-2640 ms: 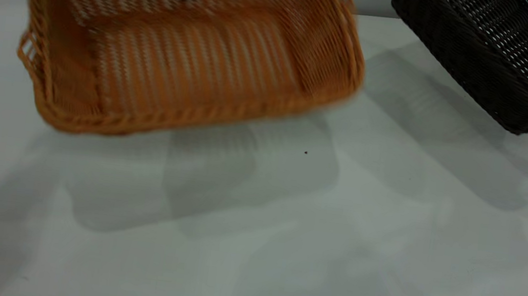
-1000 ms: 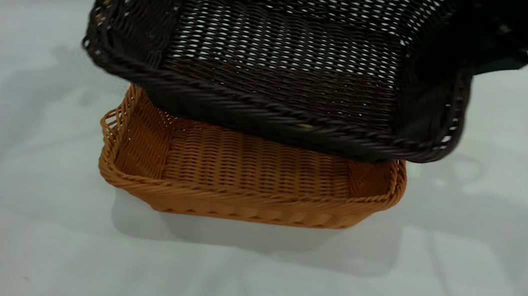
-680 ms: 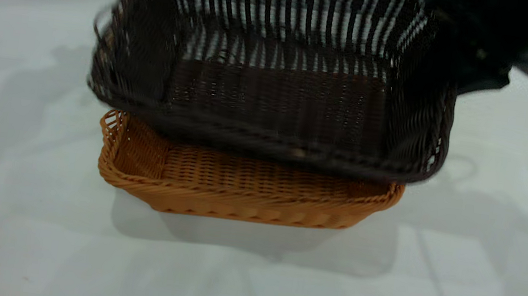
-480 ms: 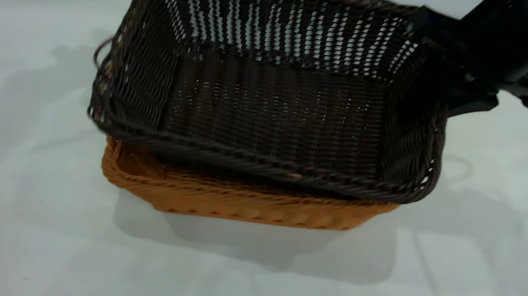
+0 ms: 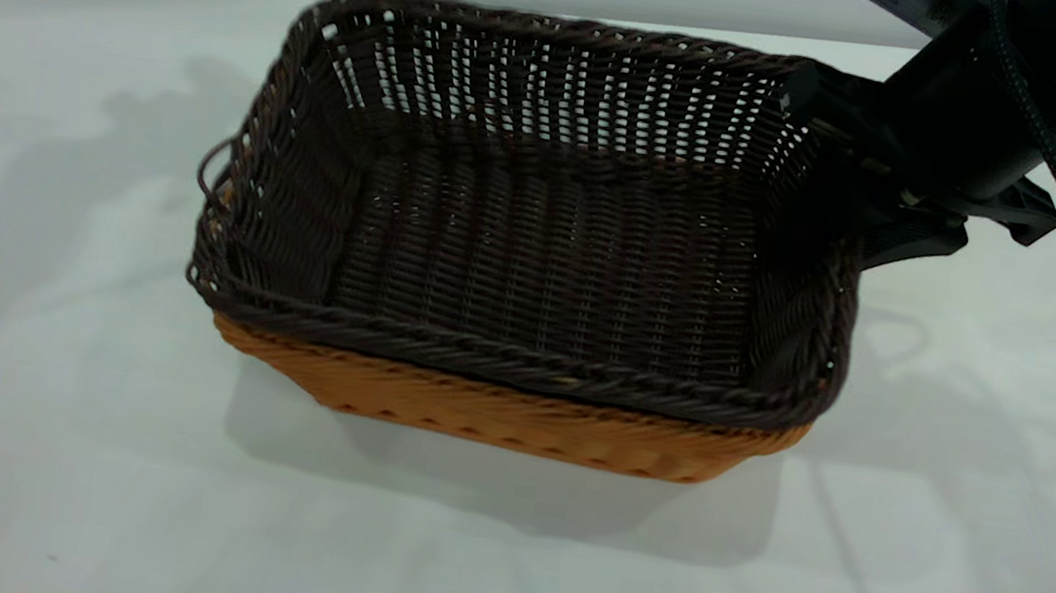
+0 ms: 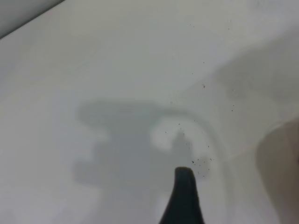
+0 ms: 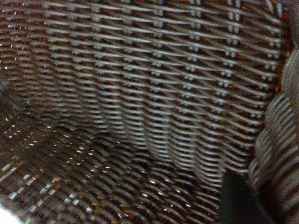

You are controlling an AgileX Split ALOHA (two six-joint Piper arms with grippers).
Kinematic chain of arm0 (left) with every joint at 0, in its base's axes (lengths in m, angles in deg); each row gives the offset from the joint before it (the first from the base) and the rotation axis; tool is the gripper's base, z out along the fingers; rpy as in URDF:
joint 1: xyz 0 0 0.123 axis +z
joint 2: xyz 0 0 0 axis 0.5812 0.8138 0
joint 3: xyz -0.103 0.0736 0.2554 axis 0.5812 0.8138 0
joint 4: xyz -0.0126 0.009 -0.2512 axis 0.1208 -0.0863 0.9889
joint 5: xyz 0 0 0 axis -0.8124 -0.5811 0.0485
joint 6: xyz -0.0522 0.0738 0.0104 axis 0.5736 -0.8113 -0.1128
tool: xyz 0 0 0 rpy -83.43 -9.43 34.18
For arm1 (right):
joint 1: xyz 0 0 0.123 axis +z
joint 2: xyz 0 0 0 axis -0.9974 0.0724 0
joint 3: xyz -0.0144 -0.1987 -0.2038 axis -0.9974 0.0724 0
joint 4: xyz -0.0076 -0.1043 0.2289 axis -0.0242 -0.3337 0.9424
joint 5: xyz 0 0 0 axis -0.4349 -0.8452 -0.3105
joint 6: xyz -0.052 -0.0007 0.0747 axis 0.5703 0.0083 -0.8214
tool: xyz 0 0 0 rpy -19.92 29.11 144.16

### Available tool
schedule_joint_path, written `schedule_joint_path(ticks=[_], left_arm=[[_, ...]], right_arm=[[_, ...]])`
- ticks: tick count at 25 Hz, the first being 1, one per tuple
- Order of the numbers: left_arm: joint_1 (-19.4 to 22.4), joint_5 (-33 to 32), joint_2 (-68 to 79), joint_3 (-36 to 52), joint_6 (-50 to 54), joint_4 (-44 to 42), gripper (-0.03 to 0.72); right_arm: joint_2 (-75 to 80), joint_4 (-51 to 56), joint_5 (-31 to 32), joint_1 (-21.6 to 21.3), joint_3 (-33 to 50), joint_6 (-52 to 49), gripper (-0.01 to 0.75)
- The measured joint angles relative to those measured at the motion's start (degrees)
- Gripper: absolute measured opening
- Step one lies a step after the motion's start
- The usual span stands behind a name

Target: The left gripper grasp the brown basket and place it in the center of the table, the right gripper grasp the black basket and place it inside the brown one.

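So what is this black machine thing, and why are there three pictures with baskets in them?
It is a robot with two arms. The big picture comes from a camera facing the table. The other two come from small cameras on the arms' wrists.

In the big picture, the black basket sits nested in the brown basket, which rests on the white table. The right tool is at the black basket's right end wall, letting go of it.

The right wrist camera sits so close that you see mostly dark weave.

The left wrist camera shows only bare table and one dark finger of the left tool, holding nothing.
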Motion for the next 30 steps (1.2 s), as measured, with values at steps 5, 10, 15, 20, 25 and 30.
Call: schedule_joint_path(ticks=[5, 10, 15, 20, 25, 30], left_arm=[[0.0, 0.0, 0.0, 0.0, 0.0, 0.0, 0.552], [0.0, 0.1, -2.0, 0.1, 0.0, -0.1, 0.552], [0.0, -0.9, -11.3, 0.1, 0.0, -0.1, 0.552], [0.0, -8.2, -24.4, 0.1, 1.7, -0.1, 0.552], [0.0, -18.8, -36.2, 0.1, 8.9, -0.1, 0.552], [0.0, -24.4, -44.1, 0.3, 16.4, -0.1, 0.552]], right_arm=[[0.0, 0.1, 0.3, 0.0, 0.0, 0.8, 0.452], [-3.2, -1.9, 0.3, -1.0, 0.0, 3.2, 0.613], [-16.6, -4.1, 1.7, -5.6, 0.0, 3.4, 0.622], [-36.3, -6.4, 8.8, -10.4, 0.0, 3.4, 0.603], [-55.5, -10.2, 19.2, -13.0, 0.3, 2.1, 0.594], [-71.8, -14.3, 26.8, -13.1, 3.5, -2.5, 0.594]])
